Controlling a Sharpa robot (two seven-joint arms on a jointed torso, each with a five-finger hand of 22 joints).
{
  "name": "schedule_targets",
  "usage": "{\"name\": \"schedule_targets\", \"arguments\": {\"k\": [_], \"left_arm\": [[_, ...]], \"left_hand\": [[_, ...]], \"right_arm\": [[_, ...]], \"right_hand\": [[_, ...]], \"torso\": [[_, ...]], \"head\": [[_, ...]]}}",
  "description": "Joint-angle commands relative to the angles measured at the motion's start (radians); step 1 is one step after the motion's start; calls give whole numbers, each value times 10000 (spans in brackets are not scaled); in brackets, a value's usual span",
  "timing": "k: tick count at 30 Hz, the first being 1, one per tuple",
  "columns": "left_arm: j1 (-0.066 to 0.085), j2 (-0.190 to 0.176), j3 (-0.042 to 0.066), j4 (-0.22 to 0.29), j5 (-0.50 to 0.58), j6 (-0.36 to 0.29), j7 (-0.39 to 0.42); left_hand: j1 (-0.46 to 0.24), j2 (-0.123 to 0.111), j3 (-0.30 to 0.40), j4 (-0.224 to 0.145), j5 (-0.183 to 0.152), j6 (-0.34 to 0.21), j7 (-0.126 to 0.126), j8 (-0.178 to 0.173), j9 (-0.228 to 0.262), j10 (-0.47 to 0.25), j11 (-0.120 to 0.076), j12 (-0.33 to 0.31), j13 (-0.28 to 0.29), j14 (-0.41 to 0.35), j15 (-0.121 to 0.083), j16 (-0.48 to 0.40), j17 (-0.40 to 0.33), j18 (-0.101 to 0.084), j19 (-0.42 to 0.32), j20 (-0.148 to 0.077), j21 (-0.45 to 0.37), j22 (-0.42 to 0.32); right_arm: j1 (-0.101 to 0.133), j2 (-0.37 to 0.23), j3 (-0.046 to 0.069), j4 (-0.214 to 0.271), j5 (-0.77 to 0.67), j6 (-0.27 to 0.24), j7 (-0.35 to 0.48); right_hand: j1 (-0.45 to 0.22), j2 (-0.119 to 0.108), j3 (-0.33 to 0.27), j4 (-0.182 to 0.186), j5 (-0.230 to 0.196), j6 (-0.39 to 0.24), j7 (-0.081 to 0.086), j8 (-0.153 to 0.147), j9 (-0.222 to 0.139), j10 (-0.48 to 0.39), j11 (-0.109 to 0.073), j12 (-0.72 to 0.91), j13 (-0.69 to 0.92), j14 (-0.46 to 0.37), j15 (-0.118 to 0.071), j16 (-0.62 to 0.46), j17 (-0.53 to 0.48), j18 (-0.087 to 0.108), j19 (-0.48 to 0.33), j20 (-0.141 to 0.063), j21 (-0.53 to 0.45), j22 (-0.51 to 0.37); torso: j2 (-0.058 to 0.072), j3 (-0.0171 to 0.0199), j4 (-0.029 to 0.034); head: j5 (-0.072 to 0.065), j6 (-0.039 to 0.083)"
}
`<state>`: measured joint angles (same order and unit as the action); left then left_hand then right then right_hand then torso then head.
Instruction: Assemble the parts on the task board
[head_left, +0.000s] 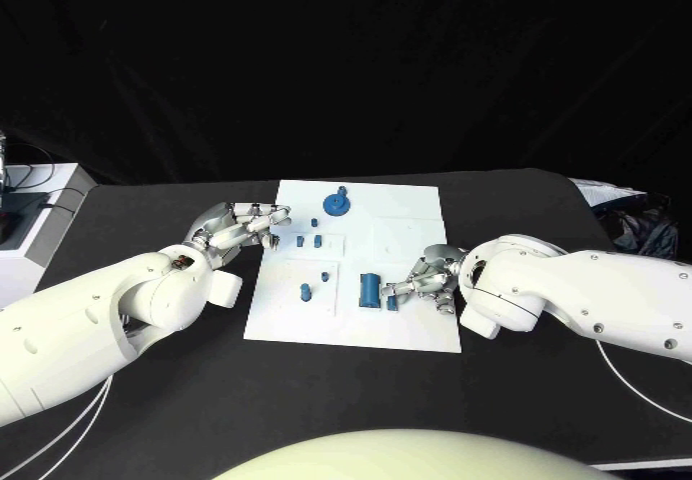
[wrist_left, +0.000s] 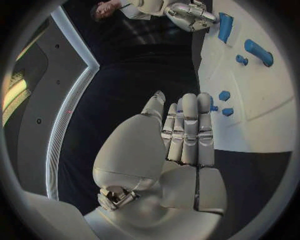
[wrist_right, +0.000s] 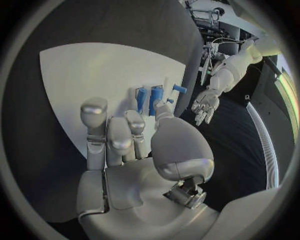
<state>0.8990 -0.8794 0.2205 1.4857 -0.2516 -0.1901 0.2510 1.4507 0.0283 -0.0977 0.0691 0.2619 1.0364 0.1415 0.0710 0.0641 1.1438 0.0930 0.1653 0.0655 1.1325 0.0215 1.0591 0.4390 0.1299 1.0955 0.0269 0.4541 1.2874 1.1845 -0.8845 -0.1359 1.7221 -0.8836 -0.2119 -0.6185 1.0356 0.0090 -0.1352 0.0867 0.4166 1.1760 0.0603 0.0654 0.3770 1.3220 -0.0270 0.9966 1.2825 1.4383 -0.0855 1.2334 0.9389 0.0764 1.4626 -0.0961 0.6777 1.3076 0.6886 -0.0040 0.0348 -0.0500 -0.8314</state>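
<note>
Blue block: a tall blue part (head_left: 371, 290) stands on the near right of the task board (head_left: 389, 232); a smaller blue piece (head_left: 392, 300) sits right beside it, nearer the hand.
Right hand: the right hand (head_left: 430, 282) reaches over the board's right edge with its fingers partly curled toward that block. Whether they already touch the blue pieces I cannot tell; the right wrist view shows nothing pinched between thumb and fingers.
Left hand: the left hand (head_left: 240, 228) hovers at the board's left edge, fingers held straight and close together, holding nothing. Two small blue parts (head_left: 307, 240) lie just beyond its fingertips.
Other parts: a short blue peg (head_left: 306, 292) stands between the two hands, and a round blue gear-like piece (head_left: 338, 205) sits at the far end of the board, well away from both.
Step in hand: most likely the right hand is about to take hold of the block or its small neighbour.
How to do it well: close the thumb and fingers on opposite faces of one piece only, so the neighbour is not knocked over; lift straight up before moving sideways.
Risk: the two pieces stand so close that a wide grasp could catch both.
Left hand's part: keep it off the board until needed.
</note>
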Motion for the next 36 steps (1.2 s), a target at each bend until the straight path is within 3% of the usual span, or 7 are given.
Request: {"name": "schedule_targets", "arguments": {"k": [1, 6, 9, 13, 17, 25, 36], "left_arm": [[-2, 15, 7, 19, -23, 149, 58], [-2, 28, 7, 4, -23, 151, 58], [-2, 33, 7, 0, -23, 154, 58], [-3, 37, 7, -7, -23, 158, 54], [-3, 40, 6, -10, -23, 161, 53], [-4, 48, 6, -14, -23, 167, 52], [-6, 51, 6, -15, -23, 172, 57]], "left_hand": [[-26, 80, 14, 46, 43, -31, 33, -19, 5, -79, 0, 45, -4, -81, 2, 3, -11, 6, 68, -31, -65, 13], [-26, 80, 14, 46, 43, -31, 33, -19, 5, -79, 0, 45, -4, -81, 2, 3, -11, 6, 68, -31, -65, 13], [-26, 80, 14, 46, 43, -31, 33, -19, 5, -79, 0, 45, -4, -81, 2, 3, -11, 6, 68, -31, -65, 13], [-26, 80, 14, 46, 43, -31, 33, -19, 5, -79, 0, 45, -4, -81, 2, 3, -11, 6, 68, -31, -65, 13], [-25, 82, 11, 57, 43, -33, 34, -19, 5, -80, 1, 47, -4, -79, 3, 1, -12, 6, 73, -31, -78, 19], [-23, 85, 6, 76, 43, -35, 35, -20, 5, -83, 1, 52, -3, -75, 3, -2, -14, 5, 82, -32, -99, 29], [-23, 85, 6, 76, 43, -35, 35, -20, 5, -83, 1, 52, -3, -75, 3, -2, -14, 5, 82, -32, -99, 29]], "right_arm": [[-7, -14, 0, 19, -183, -10, 171], [-7, -74, 0, 19, -254, 4, 213], [-8, -133, 0, 56, -314, 28, 335], [-18, -243, 0, 159, -352, 37, 636], [-51, -323, 0, 269, -360, 3, 836], [-148, -397, 0, 380, -402, -62, 918], [-202, -302, 0, 242, -645, -298, 692]], "right_hand": [[2, 154, -66, -4, 82, 24, -3, 25, 14, 40, 25, 24, 9, 22, -14, 60, 12, 79, 407, -33, 27, 898], [60, 158, -76, -40, 88, 26, -3, 25, 17, 41, 23, 28, 12, 21, -15, 59, 10, 79, 407, -34, 28, 899], [303, 170, -14, -290, -2, 51, -7, 30, 23, 50, 20, 44, 22, 24, -20, 64, 16, 77, 409, -37, 44, 903], [909, 217, 310, -877, -985, 252, -97, 118, 111, 78, -37, 54, 18, 21, -61, 62, 17, 65, 408, -61, 55, 904], [1268, 109, 486, -1257, -1476, 607, -323, 476, 400, 152, -179, 165, 71, 30, -157, 79, 56, 28, 419, -119, 144, 923], [1425, 43, 773, -1637, -1970, 254, -554, 1604, 1552, 219, -328, 175, 87, 46, -285, 100, 188, -130, 429, -295, 334, 956], [1400, 183, 856, -1661, -1970, 162, -603, 1883, 1695, 287, -365, 287, 177, 56, -309, 113, 267, -153, 436, -324, 422, 969]], "torso": [[4, 0, -1], [1, 0, 0], [1, 4, 0], [0, 5, 1], [1, 6, -7], [3, 1, -7], [8, -5, 0]], "head": [[-3, -8], [-14, -3], [-14, 3], [-18, 6], [-18, 3], [-31, -3], [-47, -19]]}}
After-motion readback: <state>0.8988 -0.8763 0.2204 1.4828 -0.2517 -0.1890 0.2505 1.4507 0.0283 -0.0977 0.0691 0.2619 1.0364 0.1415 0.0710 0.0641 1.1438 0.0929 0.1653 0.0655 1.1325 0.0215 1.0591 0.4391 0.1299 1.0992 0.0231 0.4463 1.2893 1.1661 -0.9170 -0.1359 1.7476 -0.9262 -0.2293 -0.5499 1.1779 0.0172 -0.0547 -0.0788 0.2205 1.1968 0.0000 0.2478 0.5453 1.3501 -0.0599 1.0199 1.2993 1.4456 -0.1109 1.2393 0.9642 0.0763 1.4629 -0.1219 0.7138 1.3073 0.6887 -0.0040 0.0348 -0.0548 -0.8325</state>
